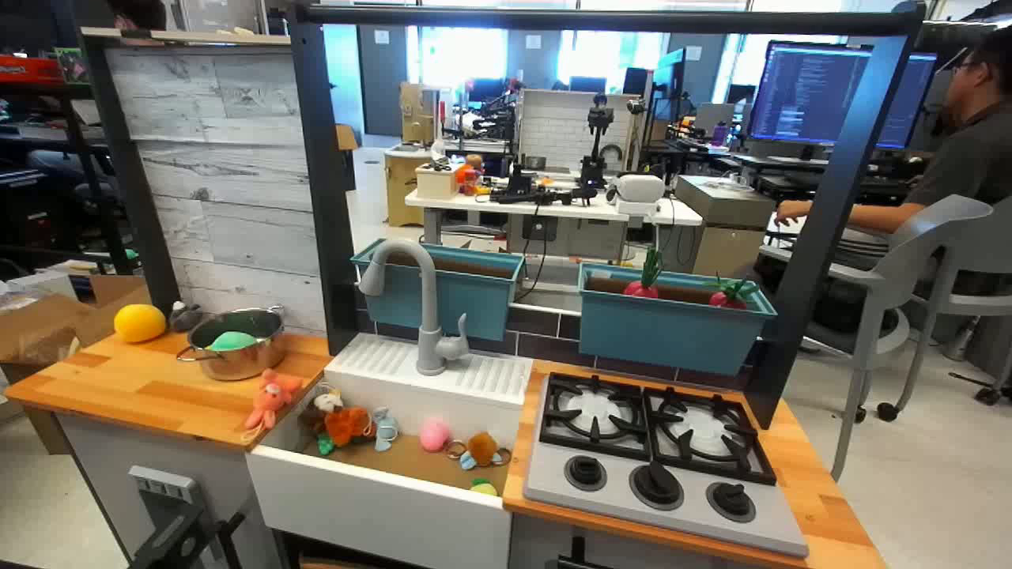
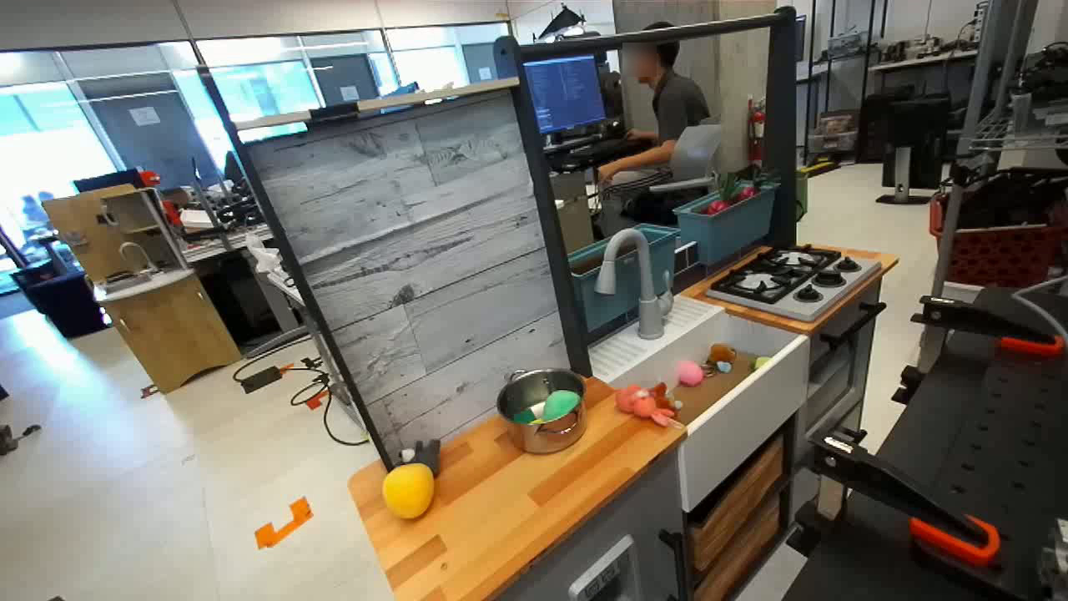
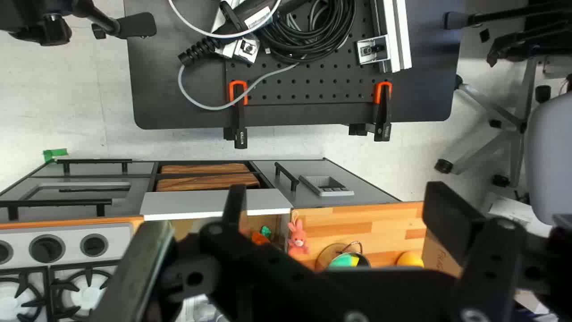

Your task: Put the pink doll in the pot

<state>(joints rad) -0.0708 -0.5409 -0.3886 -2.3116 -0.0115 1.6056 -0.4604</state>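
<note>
Tool [image 3: 338,208] stands spread, well apart from pink doll [image 3: 297,240].

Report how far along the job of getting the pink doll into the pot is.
Done: no part of the move shows; the pink doll rests on the wooden counter by the sink, outside the pot, which holds a green thing.
In progress: no grasp; the hand is open and empty in the wrist view.
Left: grasp the doll, lift it over and release it inside.
</note>
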